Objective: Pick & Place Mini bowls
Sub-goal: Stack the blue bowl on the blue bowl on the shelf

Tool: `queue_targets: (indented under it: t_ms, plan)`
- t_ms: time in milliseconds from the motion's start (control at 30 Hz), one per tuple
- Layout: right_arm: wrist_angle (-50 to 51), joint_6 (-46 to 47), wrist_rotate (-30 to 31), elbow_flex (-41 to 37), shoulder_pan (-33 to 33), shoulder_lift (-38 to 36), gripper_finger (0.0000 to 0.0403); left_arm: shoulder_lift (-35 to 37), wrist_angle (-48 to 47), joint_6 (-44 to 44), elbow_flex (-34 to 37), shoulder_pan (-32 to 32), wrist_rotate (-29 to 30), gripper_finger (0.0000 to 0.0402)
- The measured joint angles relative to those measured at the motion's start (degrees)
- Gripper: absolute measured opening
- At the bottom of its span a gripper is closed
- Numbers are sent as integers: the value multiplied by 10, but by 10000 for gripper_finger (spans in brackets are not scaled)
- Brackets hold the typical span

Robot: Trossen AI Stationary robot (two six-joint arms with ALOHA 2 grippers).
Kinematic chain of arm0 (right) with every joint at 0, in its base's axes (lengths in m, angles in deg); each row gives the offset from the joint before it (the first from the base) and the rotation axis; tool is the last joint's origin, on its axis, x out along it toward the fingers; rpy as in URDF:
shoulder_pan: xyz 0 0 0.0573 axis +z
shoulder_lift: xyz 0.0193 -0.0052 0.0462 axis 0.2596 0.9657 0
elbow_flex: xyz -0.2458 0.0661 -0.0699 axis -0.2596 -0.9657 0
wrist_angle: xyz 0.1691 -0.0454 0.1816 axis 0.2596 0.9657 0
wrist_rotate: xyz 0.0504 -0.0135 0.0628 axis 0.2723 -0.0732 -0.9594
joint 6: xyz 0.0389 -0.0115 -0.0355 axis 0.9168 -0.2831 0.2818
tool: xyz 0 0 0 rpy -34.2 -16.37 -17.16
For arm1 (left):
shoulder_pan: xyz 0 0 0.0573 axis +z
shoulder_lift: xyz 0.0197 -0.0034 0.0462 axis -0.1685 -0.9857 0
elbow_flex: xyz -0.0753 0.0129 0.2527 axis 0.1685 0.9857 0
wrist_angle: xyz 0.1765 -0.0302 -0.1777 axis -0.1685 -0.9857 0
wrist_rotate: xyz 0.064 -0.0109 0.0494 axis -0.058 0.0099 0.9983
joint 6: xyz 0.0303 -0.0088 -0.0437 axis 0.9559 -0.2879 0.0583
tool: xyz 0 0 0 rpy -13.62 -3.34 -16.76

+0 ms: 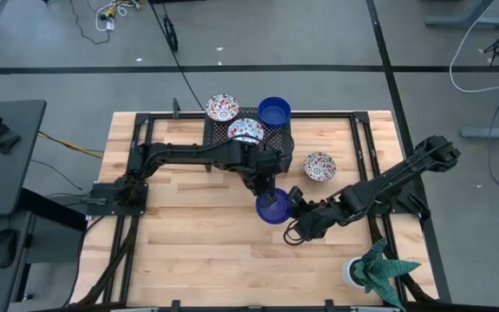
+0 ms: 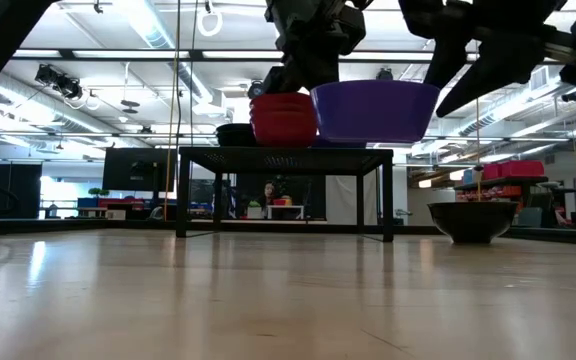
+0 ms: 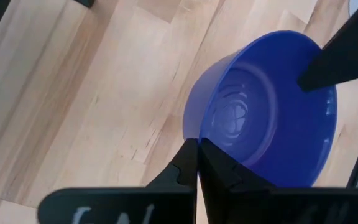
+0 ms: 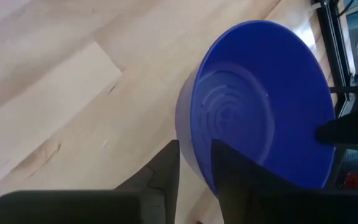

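Near the centre of the light wooden desk, a solid cobalt blue round mini bowl is up in the air, clear of the surface in the low view. The left gripper is pinched on its rim at 12 o'clock, and the right gripper is closing on its rim at 3 o'clock, one finger inside. Another blue bowl and two white floral-patterned bowls rest at the desk's 12 o'clock edge, and a third floral bowl lies toward 2 o'clock.
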Motion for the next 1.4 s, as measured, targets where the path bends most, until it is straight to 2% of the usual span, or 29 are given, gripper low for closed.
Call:
queue_targets:
  t_ms: [133,367,467,700,867,933,967,1100,1167,1300,1400]
  plan:
    - [-9,4,-12,0,1,0,69,0,1,2,0,0,-1,5]
    - [-11,7,-36,0,9,0,11,0,17,3,0,0,3,5]
    - [-13,34,-62,0,9,0,6,0,40,5,0,0,3,10]
    - [14,116,-140,-1,17,1,2,1,103,65,0,2,6,57]
    - [53,192,-173,-10,25,0,2,2,118,96,0,12,9,96]
    - [77,235,-197,-19,25,0,1,6,113,113,0,14,40,105]
    - [90,255,-208,-24,25,0,1,10,112,125,0,11,74,106]
    - [176,341,-213,-32,22,-27,1,19,86,156,0,-16,260,101]
    - [221,376,-212,-32,13,-58,1,19,72,156,0,-33,321,96]
    - [286,422,-189,-32,-27,-152,0,21,80,153,24,-70,355,86]
    - [331,453,-145,-31,-80,-226,0,29,109,135,84,-99,360,81]
